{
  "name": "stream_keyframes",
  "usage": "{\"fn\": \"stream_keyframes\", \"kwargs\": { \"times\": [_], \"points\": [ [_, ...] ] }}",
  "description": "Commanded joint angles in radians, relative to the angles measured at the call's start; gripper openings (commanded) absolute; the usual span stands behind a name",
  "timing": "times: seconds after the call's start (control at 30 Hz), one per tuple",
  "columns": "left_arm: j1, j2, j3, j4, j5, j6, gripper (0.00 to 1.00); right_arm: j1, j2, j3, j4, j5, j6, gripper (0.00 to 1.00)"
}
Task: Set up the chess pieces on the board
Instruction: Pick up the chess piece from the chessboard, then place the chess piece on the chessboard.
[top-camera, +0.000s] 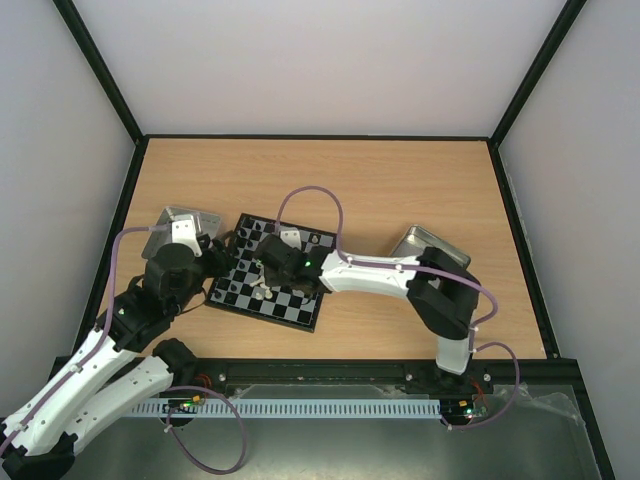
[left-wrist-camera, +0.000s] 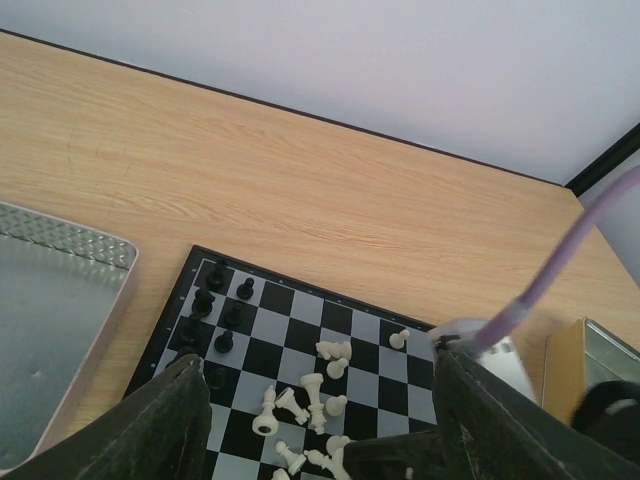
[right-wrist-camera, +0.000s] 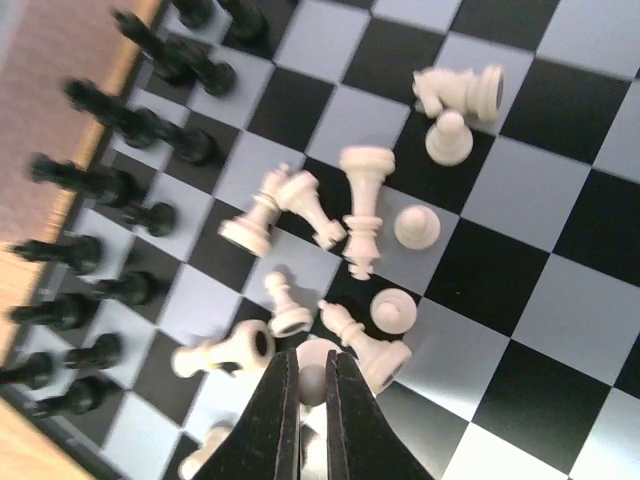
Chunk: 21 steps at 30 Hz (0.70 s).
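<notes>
Holding entry: right pincer (right-wrist-camera: 312, 364), fingers together, clamped on one cream-white piece (right-wrist-camera: 313, 382) amid the toppled ones. Left pincer (left-wrist-camera: 320, 365): fingers apart, nothing between them. Cream-white pieces (right-wrist-camera: 362, 210): mostly fallen, mid-board. Black pieces (right-wrist-camera: 110, 185): standing along one edge. Board (right-wrist-camera: 590, 150): on worktop (top-camera: 400, 180), beside metal tin (left-wrist-camera: 50, 320).

Board (right-wrist-camera: 510, 190): chequered black and light grey, black rim. Cream-white chess pieces (right-wrist-camera: 365, 200); black chess pieces (right-wrist-camera: 100, 185). Worktop (top-camera: 400, 180): pale wood grain. Tin (left-wrist-camera: 50, 330): silver, diamond-embossed rim. Arms (top-camera: 370, 275): white shells, black joints. Cable (top-camera: 315, 190): lilac. Right gripper (right-wrist-camera: 312, 365): black.
</notes>
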Motion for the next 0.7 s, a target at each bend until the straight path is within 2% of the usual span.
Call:
{"fn": "stream_keyframes", "kwargs": {
  "times": [0.0, 0.17, 0.37, 0.67],
  "points": [
    [0.006, 0.008, 0.0, 0.003, -0.01, -0.011, 0.63, 0.002, -0.107, -0.039, 0.059, 0.04, 0.018, 0.02],
    [0.006, 0.021, -0.003, 0.011, -0.003, -0.013, 0.63, -0.032, -0.147, -0.076, 0.017, 0.123, 0.037, 0.02],
    [0.006, 0.032, -0.004, 0.018, 0.001, -0.013, 0.63, -0.103, -0.132, -0.111, -0.029, 0.115, 0.032, 0.03],
    [0.006, 0.056, -0.005, 0.033, 0.002, -0.007, 0.63, -0.175, -0.045, -0.067, -0.073, 0.106, -0.01, 0.03]
  ]
}}
